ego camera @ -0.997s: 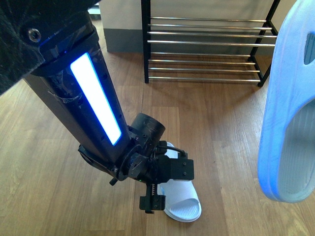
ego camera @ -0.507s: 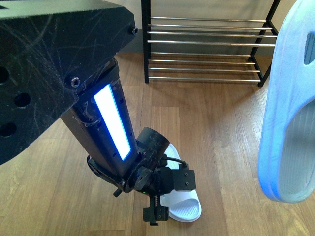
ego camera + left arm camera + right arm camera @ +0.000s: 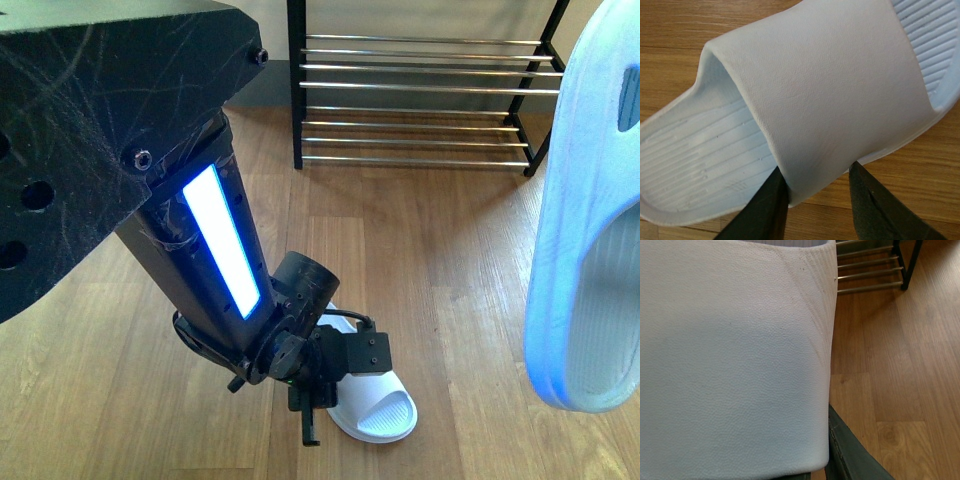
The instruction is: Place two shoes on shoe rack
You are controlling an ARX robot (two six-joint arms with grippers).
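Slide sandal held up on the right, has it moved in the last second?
No. The held sandal hangs unchanged in the air on the right.

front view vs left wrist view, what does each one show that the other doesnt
Only the front view shows the shoe rack at the back, the left arm angled down to the floor, and a raised slide held up on the right. Only the left wrist view shows the left gripper fingers straddling the strap's side. Both show the pale floor slide lying on the wood floor.
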